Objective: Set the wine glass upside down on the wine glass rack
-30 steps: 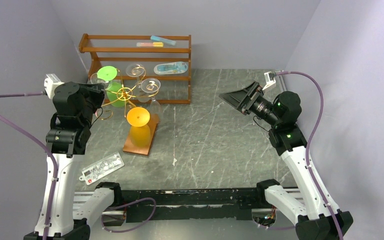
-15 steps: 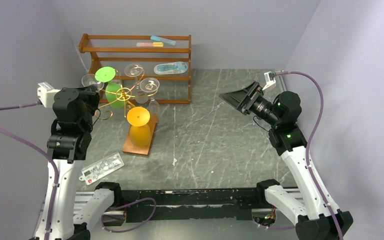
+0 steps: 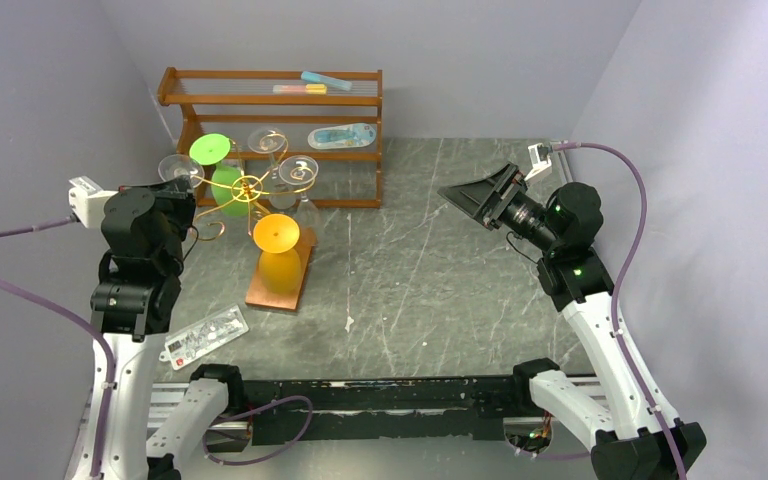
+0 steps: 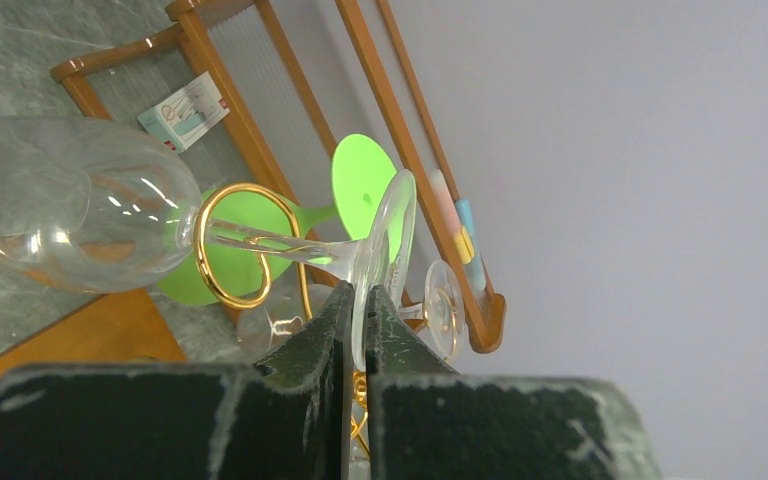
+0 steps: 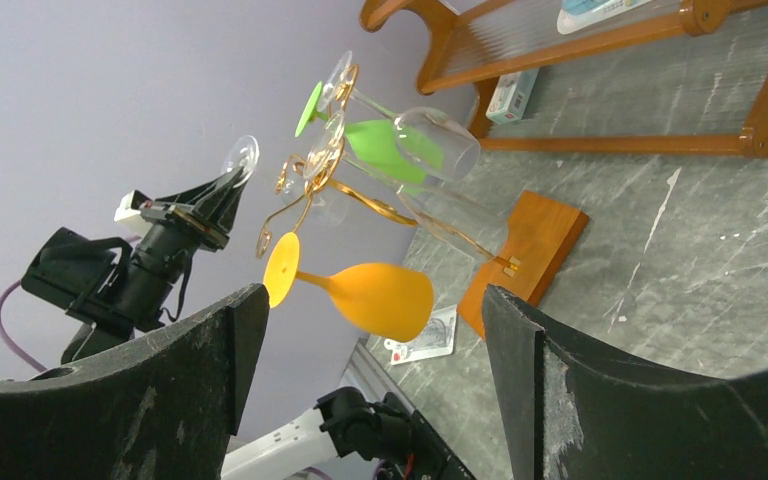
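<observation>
The gold wire wine glass rack stands on its copper-brown base at the left back. A green glass, an orange glass and two clear glasses hang on it upside down. My left gripper is shut on the round foot of a clear wine glass. In the left wrist view the glass lies sideways and its stem crosses a gold scroll loop; I cannot tell whether the stem sits inside it. My right gripper is open and empty, well to the right of the rack.
A brown wooden shelf unit with small packets stands behind the rack against the back wall. A flat white packet lies on the table near the left arm. Walls close in on the left and right.
My left gripper has moved left and a little nearer, carrying the clear glass by its foot. The right arm has not moved.
</observation>
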`<state>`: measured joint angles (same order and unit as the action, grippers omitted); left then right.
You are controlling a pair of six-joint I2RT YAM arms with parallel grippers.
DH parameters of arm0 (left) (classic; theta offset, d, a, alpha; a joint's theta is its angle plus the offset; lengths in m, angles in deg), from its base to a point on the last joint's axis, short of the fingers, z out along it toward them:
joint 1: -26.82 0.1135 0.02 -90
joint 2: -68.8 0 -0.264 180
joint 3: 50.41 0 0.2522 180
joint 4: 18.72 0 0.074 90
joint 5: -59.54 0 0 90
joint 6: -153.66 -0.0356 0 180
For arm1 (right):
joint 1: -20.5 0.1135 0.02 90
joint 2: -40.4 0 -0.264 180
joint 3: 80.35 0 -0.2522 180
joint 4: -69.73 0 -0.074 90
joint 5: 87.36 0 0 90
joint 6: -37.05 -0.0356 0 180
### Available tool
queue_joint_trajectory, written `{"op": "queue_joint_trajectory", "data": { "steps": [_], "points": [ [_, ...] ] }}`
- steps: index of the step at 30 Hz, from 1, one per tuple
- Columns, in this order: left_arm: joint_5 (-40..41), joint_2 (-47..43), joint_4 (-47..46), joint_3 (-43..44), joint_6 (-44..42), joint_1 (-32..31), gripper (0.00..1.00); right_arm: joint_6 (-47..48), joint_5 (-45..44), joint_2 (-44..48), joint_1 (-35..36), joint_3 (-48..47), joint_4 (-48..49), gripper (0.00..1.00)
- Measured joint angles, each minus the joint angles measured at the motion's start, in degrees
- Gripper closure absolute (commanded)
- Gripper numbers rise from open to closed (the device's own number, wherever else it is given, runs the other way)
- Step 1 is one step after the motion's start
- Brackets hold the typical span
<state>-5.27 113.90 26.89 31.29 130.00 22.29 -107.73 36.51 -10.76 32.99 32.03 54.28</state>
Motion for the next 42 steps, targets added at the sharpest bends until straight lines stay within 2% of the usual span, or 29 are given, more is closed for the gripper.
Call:
{"op": "queue_joint_trajectory", "data": {
  "steps": [13, 18, 19, 24, 35, 42],
  "points": [
    [-3.02, 1.49, 4.76, 0.35, 1.79, 0.0, 0.95, -0.26, 0.22, 0.07, 0.0, 0.63, 0.04, 0.18],
    [-2.99, 1.62, 5.62, 0.35, 2.47, 0.0, 0.87, -0.24, 0.2, 0.42, 0.0, 0.63, 0.02, 0.19],
    [-2.89, 1.62, 5.79, 0.35, 2.56, 0.0, 0.82, -0.24, 0.13, 0.46, 0.0, 0.63, -0.04, 0.19],
    [-2.12, 1.25, 6.54, 0.28, 3.23, 0.0, 0.7, 0.76, -1.62, 0.9, 0.0, 0.52, -2.64, 0.19],
    [-1.62, 0.61, 8.09, -0.17, 3.56, 0.0, 0.63, 1.97, -4.17, 1.55, 0.0, 0.2, -5.79, 0.2],
    [-1.22, 0.63, 9.14, 1.66, 2.73, 0.0, 0.37, 2.91, -6.43, 1.62, 0.0, -0.5, -8.44, 0.2]
  ]
}}
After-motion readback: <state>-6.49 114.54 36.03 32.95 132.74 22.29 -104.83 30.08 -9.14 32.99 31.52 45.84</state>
